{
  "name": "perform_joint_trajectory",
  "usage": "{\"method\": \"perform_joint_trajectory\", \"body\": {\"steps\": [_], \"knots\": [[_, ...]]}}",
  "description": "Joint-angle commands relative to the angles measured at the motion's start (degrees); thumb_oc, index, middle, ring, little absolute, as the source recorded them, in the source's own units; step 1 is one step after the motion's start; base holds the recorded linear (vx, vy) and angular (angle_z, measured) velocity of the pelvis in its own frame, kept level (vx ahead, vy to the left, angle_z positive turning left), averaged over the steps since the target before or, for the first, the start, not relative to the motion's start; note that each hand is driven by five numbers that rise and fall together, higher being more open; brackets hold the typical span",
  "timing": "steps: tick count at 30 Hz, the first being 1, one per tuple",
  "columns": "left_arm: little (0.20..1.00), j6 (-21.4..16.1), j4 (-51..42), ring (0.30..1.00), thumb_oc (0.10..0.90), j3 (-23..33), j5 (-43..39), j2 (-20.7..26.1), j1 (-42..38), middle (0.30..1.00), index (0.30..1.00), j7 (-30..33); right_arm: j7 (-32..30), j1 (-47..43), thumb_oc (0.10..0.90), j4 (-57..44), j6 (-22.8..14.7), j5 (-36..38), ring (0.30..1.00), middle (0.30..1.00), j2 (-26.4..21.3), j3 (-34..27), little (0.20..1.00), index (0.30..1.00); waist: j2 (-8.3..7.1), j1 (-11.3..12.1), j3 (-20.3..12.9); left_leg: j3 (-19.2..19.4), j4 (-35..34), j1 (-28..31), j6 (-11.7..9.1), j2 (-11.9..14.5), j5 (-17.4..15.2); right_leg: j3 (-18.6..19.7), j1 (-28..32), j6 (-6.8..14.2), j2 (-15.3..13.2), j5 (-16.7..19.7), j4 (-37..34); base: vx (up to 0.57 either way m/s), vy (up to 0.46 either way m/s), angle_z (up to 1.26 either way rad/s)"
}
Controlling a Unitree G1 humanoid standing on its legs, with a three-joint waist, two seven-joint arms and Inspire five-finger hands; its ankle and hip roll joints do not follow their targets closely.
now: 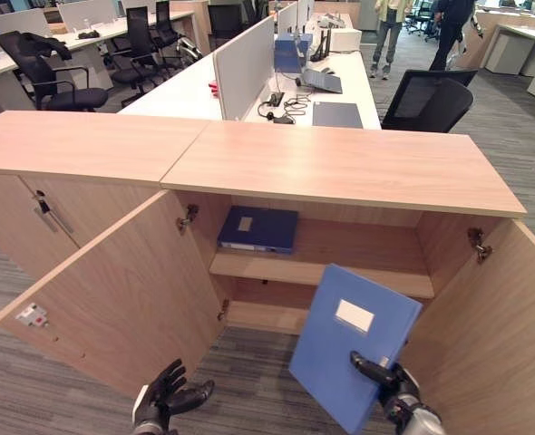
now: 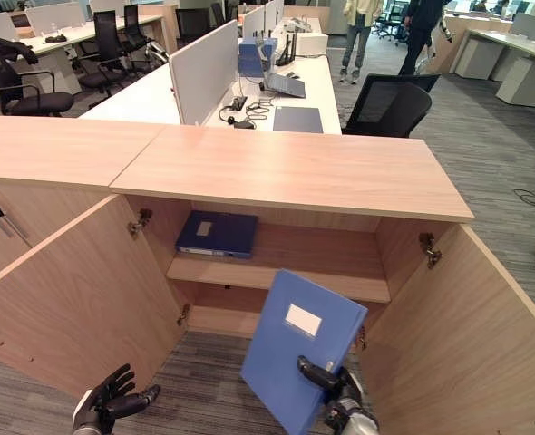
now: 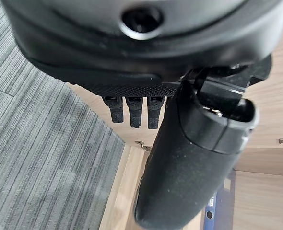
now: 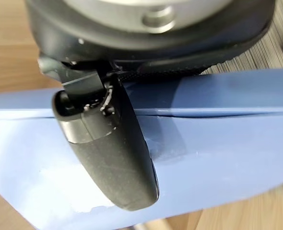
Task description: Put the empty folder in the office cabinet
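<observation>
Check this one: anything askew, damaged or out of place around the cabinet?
Nothing damaged or spilled. The folder in the right hand is tilted, in front of the open cabinet, not yet inside. Another folder lies flat on the upper shelf. The left hand is free.

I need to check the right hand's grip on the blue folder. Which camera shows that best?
The right wrist view: the right hand lays its thumb flat across the blue folder, pinching it from very close. Both eye views show the whole tilted folder before the open cabinet, the grip small at its lower edge.
</observation>
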Motion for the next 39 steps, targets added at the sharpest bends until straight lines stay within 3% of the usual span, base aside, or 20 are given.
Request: {"method": "perform_joint_trajectory", "body": {"steps": [1, 7, 13, 23, 25, 30, 33, 35, 37, 39], "knots": [[0.900, -2.0, -4.6, 0.900, 0.800, 0.6, -1.7, 4.3, -2.5, 0.900, 0.900, 0.6, -0.5, -9.7, 0.400, -2.3, -5.5, 9.1, 0.300, 0.300, -0.9, -1.0, 0.300, 0.300, -1.15, 0.6, -2.0, -4.4, -0.4, -0.4, 0.0, -1.2, -5.4, -3.0, 1.2, 1.4, 0.0, -2.9, 0.4, 0.00, 0.000, 0.00], [0.900, -0.4, -5.5, 0.900, 0.800, -3.2, -2.5, 5.3, -1.3, 0.900, 0.900, 0.2, -4.6, -17.1, 0.400, 0.7, -10.0, 15.9, 0.300, 0.300, 3.3, -1.8, 0.300, 0.300, -0.57, 2.2, -1.5, -4.6, -0.4, -0.4, 0.0, -1.2, -5.3, -3.1, 1.2, 1.4, 0.0, -2.7, 0.4, 0.01, 0.004, 0.00], [0.900, 0.1, -5.3, 0.900, 0.800, -6.0, -1.6, 7.3, -1.5, 0.900, 0.900, -0.9, -5.7, -23.9, 0.400, 4.2, -11.5, 18.0, 0.300, 0.300, 3.2, -3.4, 0.300, 0.300, -0.26, 3.7, -0.7, -5.1, -0.4, -1.4, 0.1, -1.3, -5.1, -3.6, 0.3, 1.6, -0.1, -2.7, 0.5, 0.01, 0.007, -0.01], [0.900, -0.4, -5.0, 0.900, 0.800, -8.6, -3.0, 10.5, -2.3, 0.900, 0.900, -1.9, -6.6, -35.9, 0.400, 8.9, -16.6, 22.6, 0.300, 0.300, 0.0, -8.6, 0.300, 0.300, 0.33, 6.4, 1.9, -5.9, -0.4, -6.1, 0.5, -1.7, -4.0, -4.6, -3.4, 2.2, -0.6, -2.8, 0.5, 0.01, 0.016, 0.06], [0.900, -1.1, -5.1, 0.900, 0.800, -9.1, -3.3, 11.7, -2.9, 0.900, 0.900, -1.8, -5.5, -39.8, 0.400, 9.0, -17.4, 23.9, 0.300, 0.300, -1.7, -9.9, 0.300, 0.300, 0.97, 7.1, 3.8, -6.1, -0.2, -8.1, 0.6, -1.9, -3.3, -4.3, -5.3, 2.5, -0.7, -2.6, 0.6, -0.03, 0.074, 0.08], [0.900, -1.5, -6.2, 0.900, 0.800, -10.4, -4.2, 12.9, -4.0, 0.900, 0.900, -1.9, -4.6, -46.9, 0.400, 10.8, -20.6, 28.2, 0.300, 0.300, -4.6, -12.6, 0.300, 0.300, 1.65, 9.3, 7.4, -5.5, 8.4, -16.8, 1.1, -3.7, -5.4, -4.1, -9.3, 2.7, -2.0, -2.5, 1.9, -0.09, 0.067, -0.01], [0.900, -1.8, -6.2, 0.900, 0.800, -10.7, -4.5, 13.8, -5.0, 0.900, 0.900, -1.4, -4.4, -48.6, 0.400, 10.0, -21.6, 28.4, 0.300, 0.300, -5.7, -13.0, 0.300, 0.300, 2.31, 10.2, 8.6, -5.0, 13.3, -21.6, 2.2, -4.8, -7.4, -4.0, -11.9, 3.7, -3.3, -3.6, 4.8, -0.07, 0.098, 0.01], [0.900, -1.6, -6.2, 0.900, 0.800, -10.1, -4.0, 15.1, -6.2, 0.900, 0.900, -1.1, -4.6, -49.1, 0.400, 7.9, -22.6, 27.7, 0.300, 0.300, -5.9, -13.8, 0.300, 0.300, 3.55, 10.4, 9.2, -4.6, 15.8, -24.0, 3.0, -5.0, -8.7, -4.9, -16.6, 4.6, -5.1, -4.8, 13.6, -0.04, 0.155, 0.02], [0.900, -1.9, -6.1, 0.900, 0.800, -9.8, -3.7, 16.0, -7.3, 0.900, 0.900, -0.6, -4.8, -51.2, 0.400, 7.1, -23.5, 27.9, 0.300, 0.300, -5.9, -14.3, 0.300, 0.300, 4.67, 10.2, 10.5, -3.8, 17.6, -24.9, 3.0, -4.6, -9.5, -6.9, -20.2, 4.6, -7.1, -5.2, 20.5, -0.05, 0.151, -0.09], [0.900, -2.3, -6.2, 0.900, 0.800, -9.8, -3.8, 16.4, -7.9, 0.900, 0.900, -0.2, -4.8, -52.5, 0.400, 6.8, -23.9, 28.0, 0.300, 0.300, -6.0, -14.7, 0.300, 0.300, 5.13, 10.2, 11.5, -3.2, 17.6, -23.9, 2.8, -4.4, -10.4, -8.5, -21.8, 4.5, -8.1, -5.0, 21.4, 0.04, 0.055, -0.19]]}}
